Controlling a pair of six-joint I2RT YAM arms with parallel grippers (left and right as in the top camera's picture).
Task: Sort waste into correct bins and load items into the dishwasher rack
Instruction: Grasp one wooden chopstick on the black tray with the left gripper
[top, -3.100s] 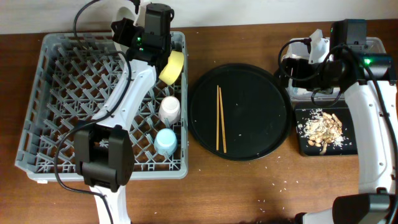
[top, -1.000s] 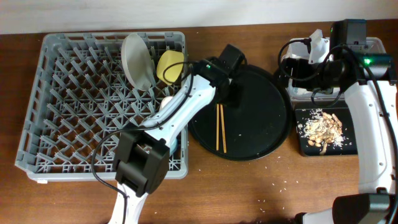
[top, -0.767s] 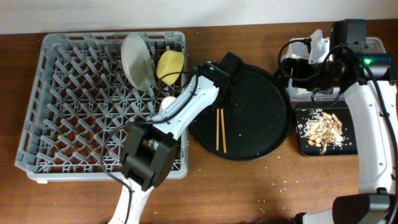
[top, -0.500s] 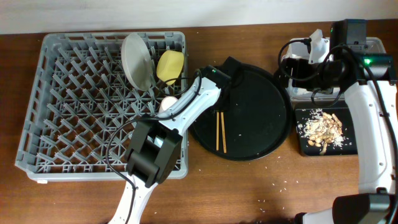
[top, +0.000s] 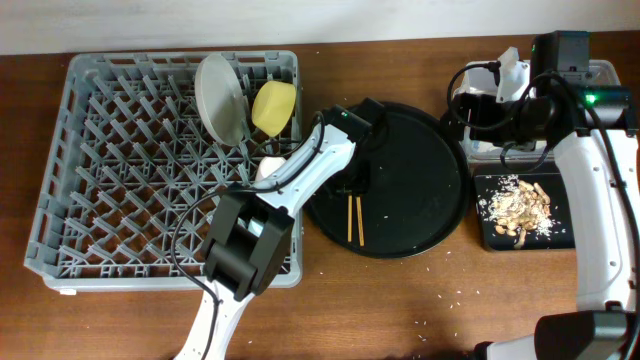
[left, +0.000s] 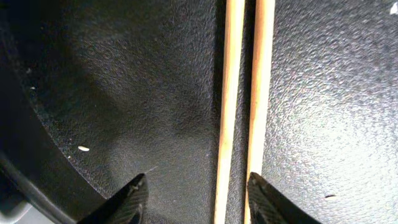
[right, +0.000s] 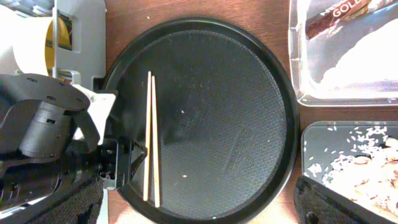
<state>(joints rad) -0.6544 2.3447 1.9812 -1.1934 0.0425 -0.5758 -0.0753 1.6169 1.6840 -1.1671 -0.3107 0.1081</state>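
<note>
Two thin wooden chopsticks (left: 245, 93) lie side by side on the large round black tray (top: 420, 190). My left gripper (left: 196, 190) is down over their far end, open, with one fingertip (left: 258, 190) at the right stick and the other a clear gap away. From overhead, the left gripper (top: 358, 180) covers the sticks' upper half. The grey dishwasher rack (top: 110, 190) holds the upright plate (top: 220, 98), the yellow bowl (top: 273, 108) and a pink cup (top: 268, 165). My right gripper (right: 199, 211) hangs wide open and empty above the tray.
The clear tub (right: 348, 56) at the right holds a brown wrapper (right: 336, 18) and a white napkin (right: 373, 62). Below it, the flat black tray (top: 495, 225) carries food scraps (top: 520, 205). Crumbs dot the wooden table near the front edge.
My left gripper has dropped lower onto the chopsticks and its jaws have opened. The right arm has not moved.
</note>
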